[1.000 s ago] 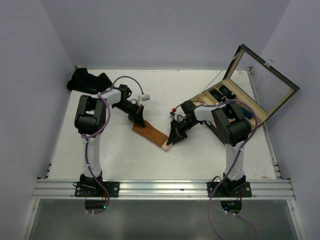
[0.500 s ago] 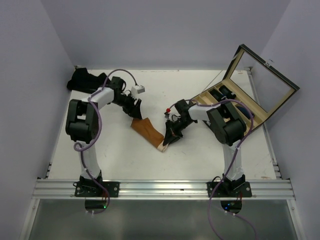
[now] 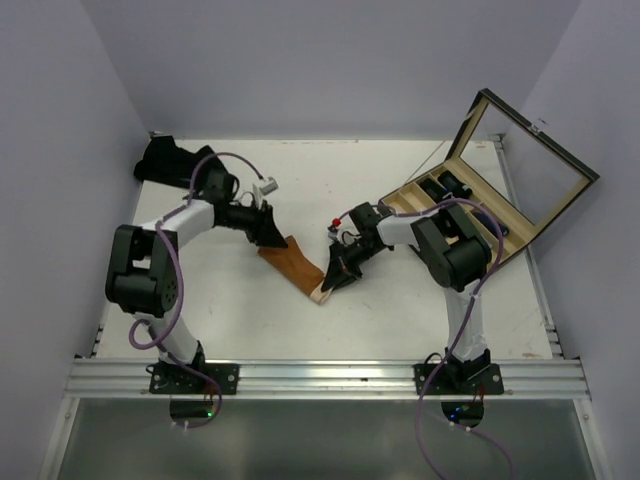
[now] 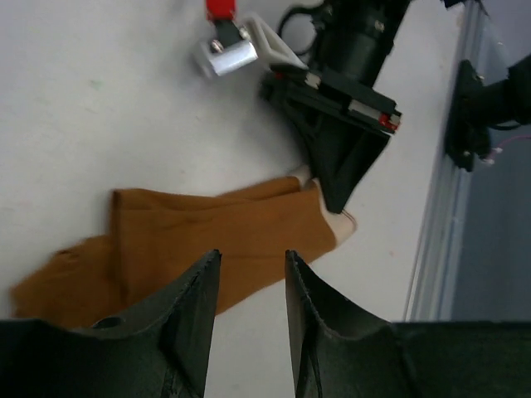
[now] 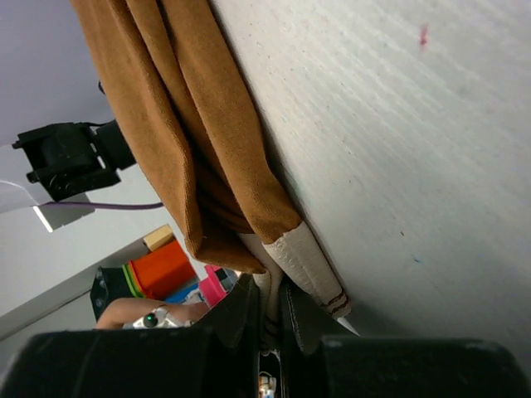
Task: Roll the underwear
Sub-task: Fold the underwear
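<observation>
White matte counter (image 3: pixel 330 180), plain pale lilac walls (image 3: pixel 300 60) all round. The right end effector (image 5: pixel 270 311) is pinched tight on the cream ribbed waistband (image 5: pixel 309 267) of the rust-orange underwear (image 5: pixel 207 124). Its two black fingers are almost together, with only the edge of that band between them. The left end effector (image 4: pixel 249 286) has its fingers a narrow gap apart over the other end of the same cloth. It's not gripping anything that I can see, and I can't tell if the tips touch the fabric. The underwear is soft knit, folded into a long flat strip lying diagonally mid-counter between the two arms, rumpled at the left arm's end. A dark underwear heap (image 3: pixel 170 160) sits in the far left corner. A wooden compartment box (image 3: pixel 408 190), glass lid (image 3: pixel 530 160) propped open, sits on the right, apart from the strip.
</observation>
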Motion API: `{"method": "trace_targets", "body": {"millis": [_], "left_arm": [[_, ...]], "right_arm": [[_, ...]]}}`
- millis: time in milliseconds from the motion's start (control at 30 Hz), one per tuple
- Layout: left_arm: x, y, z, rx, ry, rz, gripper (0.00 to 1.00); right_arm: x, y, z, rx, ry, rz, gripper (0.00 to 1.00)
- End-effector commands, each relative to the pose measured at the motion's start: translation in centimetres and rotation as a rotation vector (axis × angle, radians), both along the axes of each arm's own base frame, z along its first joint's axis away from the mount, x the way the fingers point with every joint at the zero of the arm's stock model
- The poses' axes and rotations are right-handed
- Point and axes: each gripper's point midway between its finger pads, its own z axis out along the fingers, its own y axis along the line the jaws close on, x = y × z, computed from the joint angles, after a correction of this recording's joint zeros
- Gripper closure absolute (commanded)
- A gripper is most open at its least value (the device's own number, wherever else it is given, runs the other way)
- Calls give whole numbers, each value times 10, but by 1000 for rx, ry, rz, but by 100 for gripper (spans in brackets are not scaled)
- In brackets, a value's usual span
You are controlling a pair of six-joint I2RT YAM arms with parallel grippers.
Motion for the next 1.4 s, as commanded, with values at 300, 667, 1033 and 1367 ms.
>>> {"method": "trace_targets", "body": {"millis": [300, 667, 1033, 1367], "left_arm": [[1, 2, -97, 67, 399, 200, 61], [10, 29, -134, 215, 392, 62, 62], [0, 18, -141, 358, 215, -190, 60], [10, 20, -135, 362, 202, -155, 58]], "right_arm": [[-15, -17, -29, -197, 26, -5, 69], [-7, -39, 54, -113, -288, 322, 82], [74, 66, 116, 165, -574, 104, 84], [71, 69, 21, 69, -355, 56, 89]]}}
